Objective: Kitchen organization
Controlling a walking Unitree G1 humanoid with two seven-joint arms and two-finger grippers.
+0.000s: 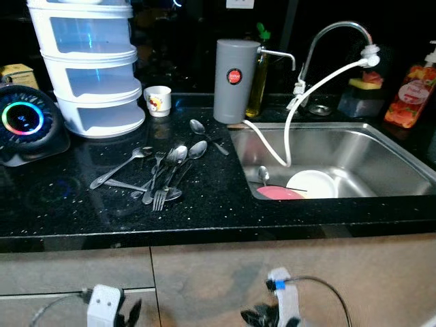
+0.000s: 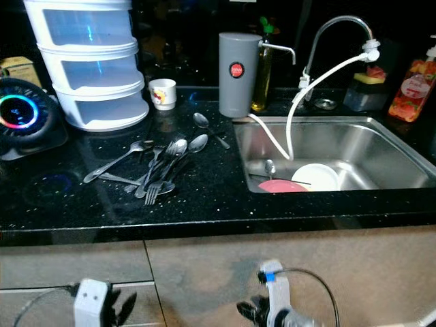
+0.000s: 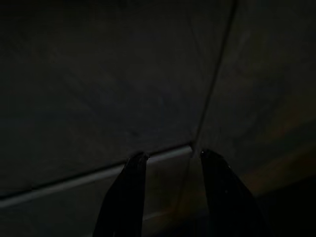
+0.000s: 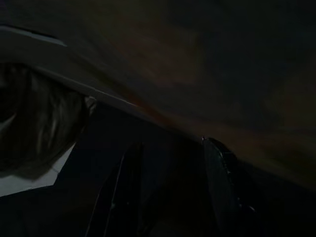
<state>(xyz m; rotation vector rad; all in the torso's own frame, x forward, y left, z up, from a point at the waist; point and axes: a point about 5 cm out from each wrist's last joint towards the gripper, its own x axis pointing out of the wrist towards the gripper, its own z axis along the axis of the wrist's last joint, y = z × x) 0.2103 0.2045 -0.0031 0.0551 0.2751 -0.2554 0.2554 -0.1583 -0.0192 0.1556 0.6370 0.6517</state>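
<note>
A heap of several spoons and forks (image 1: 160, 174) lies on the black counter (image 1: 225, 204), and one spoon (image 1: 204, 133) rests apart behind it. In the steel sink (image 1: 381, 160) sit a pink plate (image 1: 278, 193), a white bowl (image 1: 313, 182) and a spoon (image 1: 263, 175). Both arms hang low before the cabinet front (image 1: 225, 272). My left gripper (image 1: 129, 313) and right gripper (image 1: 262, 317) are well below the counter edge. In the dark wrist views the left gripper (image 3: 170, 163) and the right gripper (image 4: 170, 148) stand open with nothing between their fingers.
At the back stand stacked white containers (image 1: 88, 61), a small white cup (image 1: 158, 100), a grey canister (image 1: 235, 80) and an oil bottle (image 1: 257, 82). A round speaker with a lit ring (image 1: 24, 122) sits far left. The faucet (image 1: 334, 34) trails a white hose (image 1: 293, 116); a soap bottle (image 1: 411, 92) stands right.
</note>
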